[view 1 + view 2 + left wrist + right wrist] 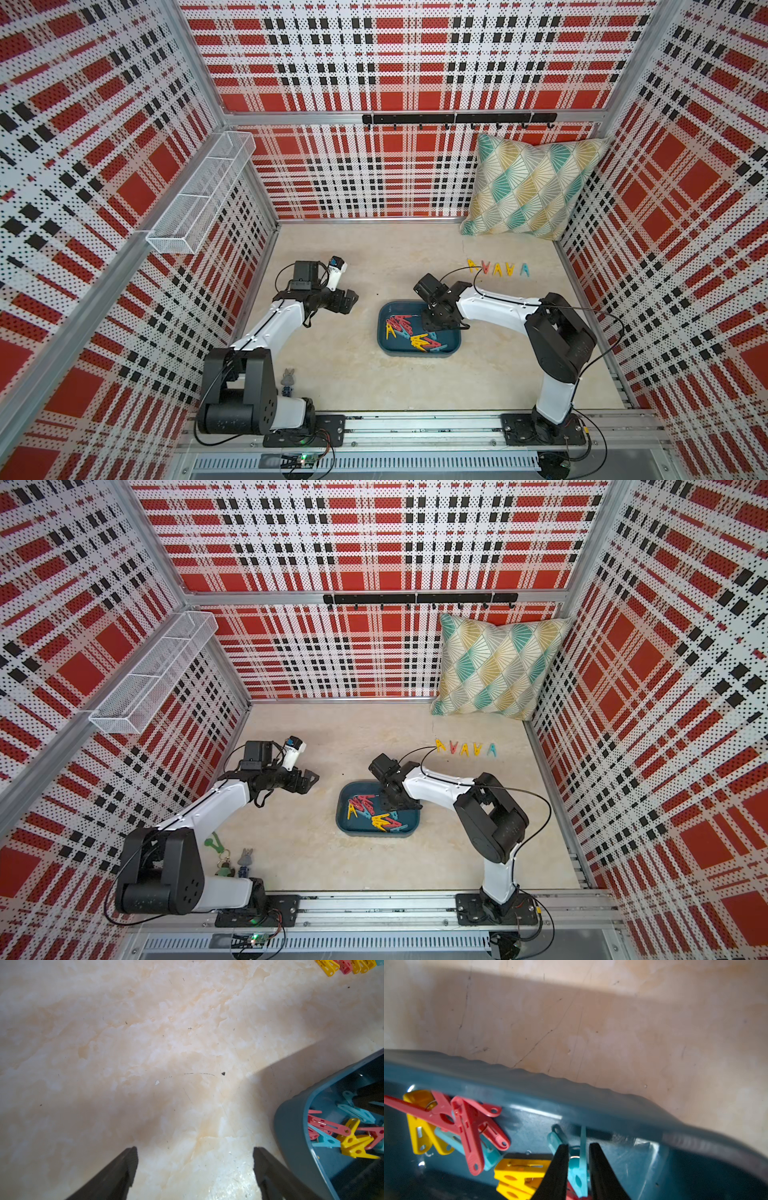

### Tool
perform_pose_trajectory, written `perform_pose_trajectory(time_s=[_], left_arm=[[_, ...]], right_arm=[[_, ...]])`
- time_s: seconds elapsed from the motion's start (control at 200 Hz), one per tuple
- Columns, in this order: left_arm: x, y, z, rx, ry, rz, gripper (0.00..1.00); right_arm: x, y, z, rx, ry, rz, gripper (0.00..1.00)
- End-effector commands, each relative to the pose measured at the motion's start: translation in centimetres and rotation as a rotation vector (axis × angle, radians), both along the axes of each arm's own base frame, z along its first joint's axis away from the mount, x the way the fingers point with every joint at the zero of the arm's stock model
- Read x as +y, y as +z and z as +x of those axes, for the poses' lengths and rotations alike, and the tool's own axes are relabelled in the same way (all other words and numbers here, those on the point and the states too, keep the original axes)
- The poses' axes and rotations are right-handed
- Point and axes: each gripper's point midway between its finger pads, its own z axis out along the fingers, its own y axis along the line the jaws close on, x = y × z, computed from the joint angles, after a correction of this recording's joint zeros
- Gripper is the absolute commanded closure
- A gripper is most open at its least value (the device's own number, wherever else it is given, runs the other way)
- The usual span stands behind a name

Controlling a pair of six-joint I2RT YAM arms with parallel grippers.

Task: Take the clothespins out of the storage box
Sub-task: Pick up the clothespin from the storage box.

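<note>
The teal storage box (384,332) (345,825) sits mid-table with several yellow, red and light blue clothespins (405,328) (365,806) piled inside. My right gripper (432,332) (578,1146) reaches down into the box (571,1101), its two black fingers closing around an upright light blue clothespin (578,1172). Several more clothespins (497,269) (465,748) (345,966) lie in a row on the table behind the box. My left gripper (351,301) (194,1149) hovers open and empty over bare table, left of the box (291,1126).
A patterned pillow (532,191) leans in the back right corner. A white wire basket (203,195) hangs on the left wall and a black hook rail (457,119) on the back wall. Small keychain toys (245,860) lie by the left arm's base.
</note>
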Motion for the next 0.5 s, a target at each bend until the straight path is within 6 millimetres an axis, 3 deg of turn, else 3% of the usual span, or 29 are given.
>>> perform_pose_trajectory(time_s=[0.0, 0.496], left_arm=[[0.2, 0.5, 0.1, -0.022, 0.002, -0.007, 0.08], [0.1, 0.6, 0.2, -0.023, 0.000, -0.008, 0.08]], right_arm=[[0.1, -0.5, 0.3, -0.013, -0.016, -0.018, 0.76], [0.1, -2.1, 0.0, 0.012, -0.028, -0.035, 0.81]])
